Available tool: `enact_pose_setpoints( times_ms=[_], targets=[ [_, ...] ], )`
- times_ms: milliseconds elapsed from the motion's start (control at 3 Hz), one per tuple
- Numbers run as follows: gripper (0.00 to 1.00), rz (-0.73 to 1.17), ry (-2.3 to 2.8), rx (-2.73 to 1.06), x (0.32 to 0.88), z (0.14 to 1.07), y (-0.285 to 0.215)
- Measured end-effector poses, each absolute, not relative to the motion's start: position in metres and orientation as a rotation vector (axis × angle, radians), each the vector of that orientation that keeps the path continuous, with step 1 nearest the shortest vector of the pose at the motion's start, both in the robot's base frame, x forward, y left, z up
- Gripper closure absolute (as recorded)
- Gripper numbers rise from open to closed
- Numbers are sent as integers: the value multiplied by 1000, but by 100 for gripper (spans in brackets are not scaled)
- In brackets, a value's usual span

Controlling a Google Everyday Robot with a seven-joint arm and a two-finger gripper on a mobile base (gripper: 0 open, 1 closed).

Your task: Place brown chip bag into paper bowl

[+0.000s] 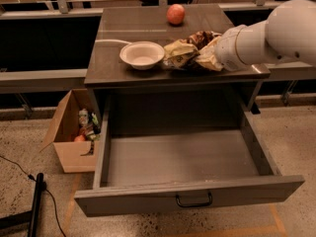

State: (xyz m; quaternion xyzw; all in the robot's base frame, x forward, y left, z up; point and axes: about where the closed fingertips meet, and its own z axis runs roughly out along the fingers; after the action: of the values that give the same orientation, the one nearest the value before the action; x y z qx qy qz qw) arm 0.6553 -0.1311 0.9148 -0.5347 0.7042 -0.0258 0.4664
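The brown chip bag is crumpled, dark brown with pale yellow patches. It is held just above the tabletop, just right of the paper bowl, and its left edge nearly touches the bowl's rim. The bowl is off-white and nothing is in it. My gripper reaches in from the right at the end of the white arm. It is shut on the bag's right end, which is bunched up around it and hides most of it.
A round red-orange fruit sits at the back of the dark table. Below the tabletop a wide grey drawer stands pulled out. A cardboard box with small items stands on the floor at the left.
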Motion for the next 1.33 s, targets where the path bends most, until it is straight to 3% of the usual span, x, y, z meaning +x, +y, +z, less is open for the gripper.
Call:
enact_pose_setpoints(
  times_ms=[667,1333],
  targets=[
    [100,182,1808,-1414,555,906,-101],
    [100,209,1811,-1434,545,904,-95]
  ],
)
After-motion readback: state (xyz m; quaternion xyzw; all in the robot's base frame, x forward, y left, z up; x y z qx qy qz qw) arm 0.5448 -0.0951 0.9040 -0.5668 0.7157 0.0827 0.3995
